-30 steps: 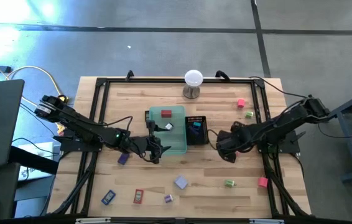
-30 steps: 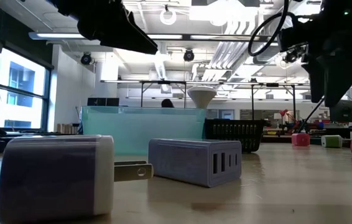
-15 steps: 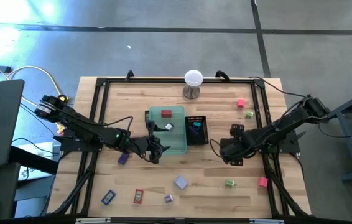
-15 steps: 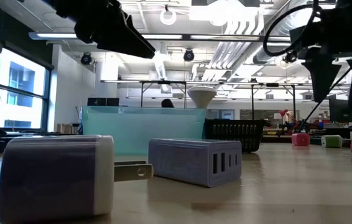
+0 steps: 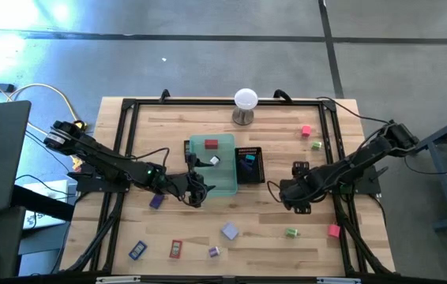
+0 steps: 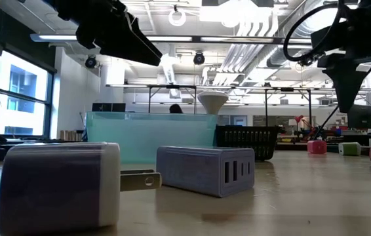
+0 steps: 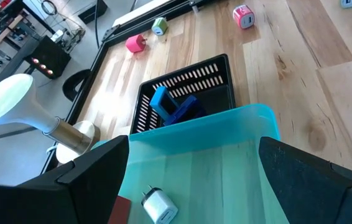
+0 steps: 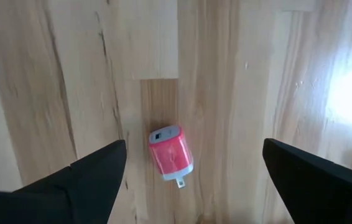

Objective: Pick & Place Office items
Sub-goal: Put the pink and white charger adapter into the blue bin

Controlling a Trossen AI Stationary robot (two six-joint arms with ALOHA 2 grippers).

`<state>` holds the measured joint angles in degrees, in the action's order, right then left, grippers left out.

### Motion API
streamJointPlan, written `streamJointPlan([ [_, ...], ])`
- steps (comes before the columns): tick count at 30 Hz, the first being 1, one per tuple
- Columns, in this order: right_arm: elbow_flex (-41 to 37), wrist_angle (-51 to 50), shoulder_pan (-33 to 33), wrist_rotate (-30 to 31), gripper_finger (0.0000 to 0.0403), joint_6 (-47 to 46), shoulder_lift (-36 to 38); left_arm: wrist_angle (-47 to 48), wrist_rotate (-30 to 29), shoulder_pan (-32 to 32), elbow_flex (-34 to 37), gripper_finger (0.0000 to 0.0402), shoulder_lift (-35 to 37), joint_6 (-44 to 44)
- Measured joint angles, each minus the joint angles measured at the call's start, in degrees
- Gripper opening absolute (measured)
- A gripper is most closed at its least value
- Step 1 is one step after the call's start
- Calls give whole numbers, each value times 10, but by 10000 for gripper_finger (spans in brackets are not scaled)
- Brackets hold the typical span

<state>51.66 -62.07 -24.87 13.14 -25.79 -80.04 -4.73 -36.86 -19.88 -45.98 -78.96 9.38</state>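
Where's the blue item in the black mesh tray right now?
In the high view, the blue item lies inside the black mesh tray, right of the translucent green tray.

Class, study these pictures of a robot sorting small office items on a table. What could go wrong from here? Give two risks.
1. The red charger lies slanted on the wood, prongs out, ahead of the right gripper and its open jaws. Closing on it at that angle might catch a corner and make it twist or skid away.
2. The left gripper hangs, jaws open, at the green tray. A low move could bump the wall and shove the tray against the black basket beside it.
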Motion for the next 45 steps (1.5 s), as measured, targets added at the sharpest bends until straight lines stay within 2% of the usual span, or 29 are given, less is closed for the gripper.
streamJointPlan([
  [6,-4,6,2,-5,364,12,0,0,0,0,0,351,0,-2],
  [17,-100,92,1,-29,364,-6,0,1,0,0,0,351,0,-4],
  [26,-139,149,1,-62,364,5,0,1,0,0,0,351,0,-4],
  [38,-167,178,2,-62,363,-13,1,0,0,0,0,351,0,2],
  [41,-168,182,4,-62,351,-18,1,0,0,0,0,351,0,1],
  [45,-169,191,12,-74,309,-18,1,0,0,0,0,351,0,0],
])
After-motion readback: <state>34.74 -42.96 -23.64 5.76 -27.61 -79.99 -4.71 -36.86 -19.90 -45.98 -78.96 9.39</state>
